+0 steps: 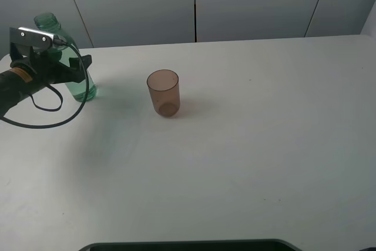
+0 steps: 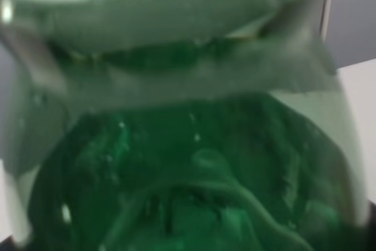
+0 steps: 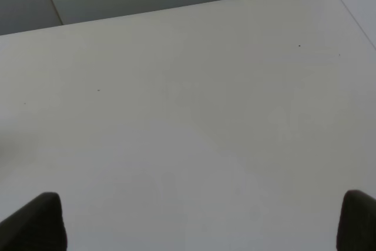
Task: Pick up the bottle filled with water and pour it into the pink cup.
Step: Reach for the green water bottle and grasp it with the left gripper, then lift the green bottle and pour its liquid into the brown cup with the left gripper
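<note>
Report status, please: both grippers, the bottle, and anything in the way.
Left gripper open, around the bottle. Right gripper open, holding nothing. Bottle upright on the table, not lifted. Pink cup upright beside it; nothing between them.

Setting: a robotics laboratory or test cell. Indicators: a plain white desk (image 1: 264, 157), bare grey wall panels (image 1: 252, 1) with vertical seams behind it, and a cabled robot arm (image 1: 14, 86) working above the desk surface.

Bottle (image 1: 75, 88) far left on the table (image 1: 264, 145) — cup (image 1: 163, 92) to its right, well apart, both upright.
</note>
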Robot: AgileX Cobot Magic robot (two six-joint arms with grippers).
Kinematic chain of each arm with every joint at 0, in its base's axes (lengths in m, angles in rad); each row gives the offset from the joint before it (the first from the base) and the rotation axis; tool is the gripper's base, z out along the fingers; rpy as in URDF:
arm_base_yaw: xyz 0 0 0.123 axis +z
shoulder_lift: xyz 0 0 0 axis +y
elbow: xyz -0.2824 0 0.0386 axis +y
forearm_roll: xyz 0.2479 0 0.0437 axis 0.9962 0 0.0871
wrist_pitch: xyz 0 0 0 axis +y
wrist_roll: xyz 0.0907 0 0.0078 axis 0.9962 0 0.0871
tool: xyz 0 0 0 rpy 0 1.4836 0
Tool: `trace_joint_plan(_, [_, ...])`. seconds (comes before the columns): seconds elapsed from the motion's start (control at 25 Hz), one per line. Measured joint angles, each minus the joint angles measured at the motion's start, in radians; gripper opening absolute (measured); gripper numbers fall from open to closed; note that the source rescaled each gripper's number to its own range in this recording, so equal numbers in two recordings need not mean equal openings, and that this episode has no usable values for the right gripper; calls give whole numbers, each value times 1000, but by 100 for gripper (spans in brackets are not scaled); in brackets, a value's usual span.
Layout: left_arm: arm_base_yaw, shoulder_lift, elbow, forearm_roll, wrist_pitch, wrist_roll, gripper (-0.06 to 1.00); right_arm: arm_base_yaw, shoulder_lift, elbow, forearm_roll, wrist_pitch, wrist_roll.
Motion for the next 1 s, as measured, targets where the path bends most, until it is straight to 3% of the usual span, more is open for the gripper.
trace_joint_plan(0.64, [-14,55,-92,96,6,-2,91,0,0,0,0,0,0])
trace_joint_plan(0.68, [-14,55,-92,96,6,-2,77,0,0,0,0,0,0])
trace_joint_plan(0.72, [-14,55,-92,98,6,-2,49,0,0,0,0,0,0])
trace_joint_plan(0.76, [-14,55,-92,100,6,-2,9,0,0,0,0,0,0])
trace_joint_plan(0.8, [-14,55,-92,98,6,-2,2,0,0,0,0,0,0])
trace_joint_plan(1.0, [-14,55,-94,100,6,-4,1,0,0,0,0,0,0])
